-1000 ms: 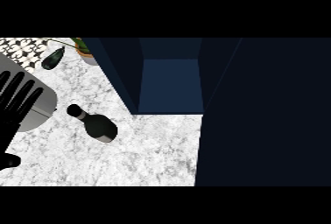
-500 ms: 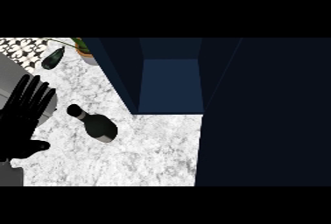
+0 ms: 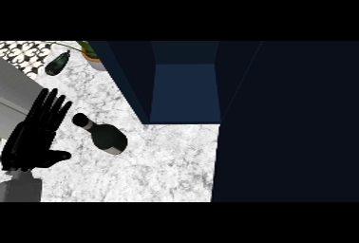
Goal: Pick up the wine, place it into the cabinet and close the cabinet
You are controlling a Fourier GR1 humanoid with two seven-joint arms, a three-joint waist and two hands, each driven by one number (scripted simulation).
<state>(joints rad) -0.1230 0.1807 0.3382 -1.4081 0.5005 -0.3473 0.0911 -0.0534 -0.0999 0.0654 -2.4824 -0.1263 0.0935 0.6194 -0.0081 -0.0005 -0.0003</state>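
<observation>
The navy cabinet (image 3: pixel 186 92) fills the far middle and right of the view. Its compartment stands open towards the worktop's middle, and nothing shows inside it. The broad dark panel (image 3: pixel 288 123) along the right looks like its door swung wide, though its hinge cannot be made out. The marble worktop (image 3: pixel 154 161) runs from the left edge across to that panel.

The left hand (image 3: pixel 26 142) sits low at the worktop's left edge. It is released, with fingers (image 3: pixel 49 109) straight and fanned and the thumb stuck out to the side. Over the last second it has come in from the left edge and slid towards the wine. Its fingertips are now just beside the bottle's neck but do not touch it. The right hand shows nowhere.

The wine bottle (image 3: pixel 101 134) stands upright left of the cabinet's opening. It has not shifted while the hand closed in. The approach is therefore nearly done, but the grasp has not begun. The next step is probably to wrap the fingers round the bottle's body, and a standing bottle may tip if nudged first.

In the far left corner are a dark bottle-like object (image 3: pixel 57 63) and a small potted plant (image 3: pixel 89 52).
</observation>
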